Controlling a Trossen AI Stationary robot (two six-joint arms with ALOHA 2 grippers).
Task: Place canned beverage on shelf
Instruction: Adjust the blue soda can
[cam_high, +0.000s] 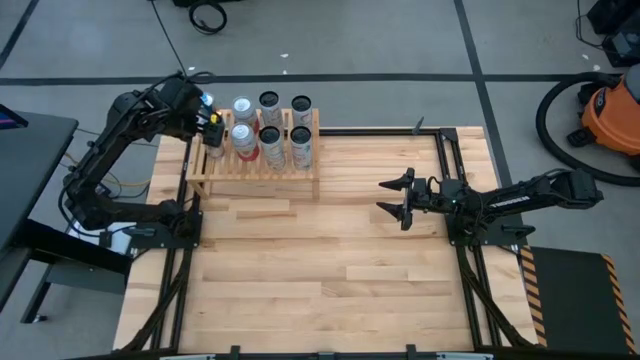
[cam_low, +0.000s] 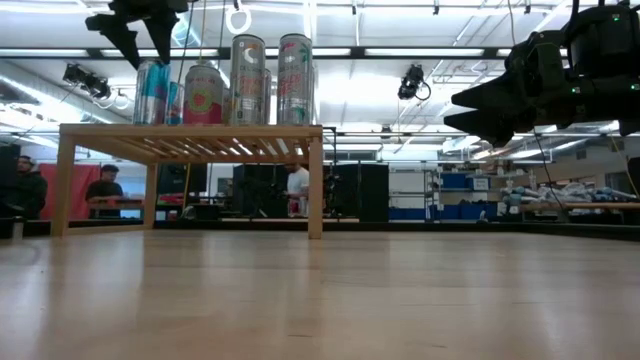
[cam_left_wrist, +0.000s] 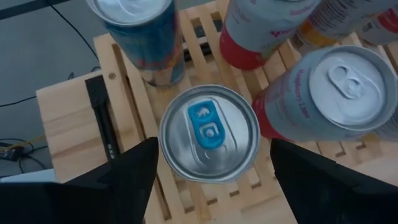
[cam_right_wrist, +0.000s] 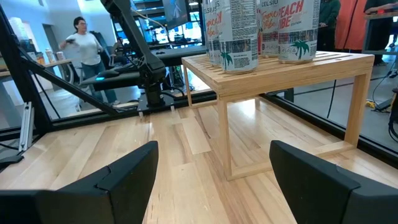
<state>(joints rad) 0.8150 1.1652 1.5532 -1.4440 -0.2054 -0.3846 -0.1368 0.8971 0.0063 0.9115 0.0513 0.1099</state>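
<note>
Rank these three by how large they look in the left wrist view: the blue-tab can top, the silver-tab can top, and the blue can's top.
1. Blue-tab can top and silver-tab can top: they look alike, so no ranking.
2. Blue can's top: smallest, but cut off by the picture edge and farther from the camera, so unsure.

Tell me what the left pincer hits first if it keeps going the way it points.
Likely the blue-tabbed can. The left pincer points down at the shelf, open, its fingers either side of that can's lid. Whether they would clear its sides is unclear.
</note>
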